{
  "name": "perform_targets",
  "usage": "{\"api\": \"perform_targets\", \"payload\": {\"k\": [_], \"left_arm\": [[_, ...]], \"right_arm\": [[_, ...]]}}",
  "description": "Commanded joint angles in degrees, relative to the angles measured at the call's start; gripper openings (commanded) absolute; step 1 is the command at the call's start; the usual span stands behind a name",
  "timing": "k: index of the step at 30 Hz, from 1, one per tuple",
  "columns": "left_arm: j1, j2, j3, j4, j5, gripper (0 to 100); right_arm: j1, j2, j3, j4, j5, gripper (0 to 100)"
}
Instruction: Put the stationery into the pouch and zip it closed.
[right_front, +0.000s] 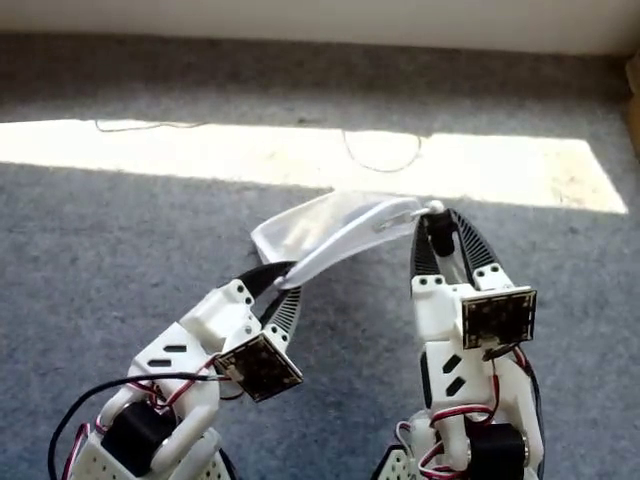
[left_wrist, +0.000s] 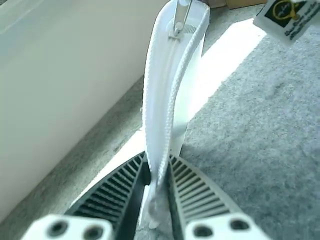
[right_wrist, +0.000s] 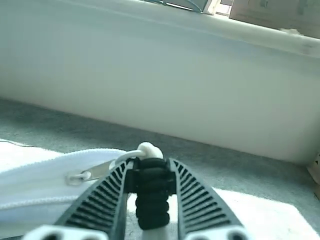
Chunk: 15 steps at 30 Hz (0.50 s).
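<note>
Left hand (right_front: 283, 283): seen nearest in the left wrist view (left_wrist: 156, 185), it is closed tight on the near end of the pouch, with the zip edge pinched between both fingers.
Right hand (right_front: 437, 225): it is closed on a black ribbed piece (right_wrist: 150, 195), which is clamped between the fingers. In the right wrist view (right_wrist: 149, 167) a white knob (right_wrist: 149, 150) sits just past the fingertips.
Pouch (right_front: 320, 235): it is white and see-through, and is held stretched between the two hands, above the middle of the carpet. The zip edge is turned up and runs from the left hand to the right hand (left_wrist: 165, 90). Whether its lower edge touches the carpet cannot be told.
Zip slider (left_wrist: 177, 27): it is found at the far end of the zip edge, just beside the right hand's fingertips (right_wrist: 80, 176). It is joined to the white knob by a thin white cord.
Carpet (right_front: 130, 250): it is grey, and both arms are carried on it at its near edge.
Sunlit strip (right_front: 200, 155): it is laid across the carpet from side to side, just beyond the pouch.
Cable (right_front: 385, 160): it is thin, and is looped on the sunlit strip, beyond the right hand.
Wall (right_wrist: 150, 75): it is pale, and is met at the far edge of the carpet.
</note>
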Motion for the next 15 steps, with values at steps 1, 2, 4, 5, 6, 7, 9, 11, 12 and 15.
{"api": "perform_targets", "payload": {"k": [1,2,4,5,6,7,9,11,12,15], "left_arm": [[-2.8,-1.4,-2.1,0.7,0.7,1],[-3.2,-1.4,-2.1,0.7,0.7,1],[-4.5,-1.4,-2.1,0.5,0.7,1],[-5.3,-1.4,-2.1,0.5,0.7,1],[-6.1,-1.4,-2.1,0.5,0.7,1],[-6.7,-1.4,-2.1,0.4,0.7,1],[-7.3,-1.4,-2.1,0.4,0.7,1],[-7.3,-1.4,-2.1,0.4,0.7,1],[-7.4,-1.4,-2.1,0.4,0.7,1],[-9.3,-1.4,-2.2,0.4,2.0,1]], "right_arm": [[2.9,-0.6,-4.0,-2.3,0.6,0.5],[3.5,-0.6,-3.9,-2.3,0.6,0.5],[4.9,-0.6,-3.0,-2.4,0.6,0.5],[5.6,-0.6,-2.7,-2.4,0.6,0.5],[6.0,-0.6,-2.6,-2.5,0.6,0.5],[6.5,-0.6,-2.2,-2.9,0.6,0.5],[7.3,-0.6,-1.3,-4.0,0.6,0.5],[7.7,-0.6,-0.7,-4.8,0.6,0.5],[8.1,-0.6,-0.7,-4.8,0.6,0.5],[9.4,-0.6,-0.7,-4.7,0.6,0.5]]}}
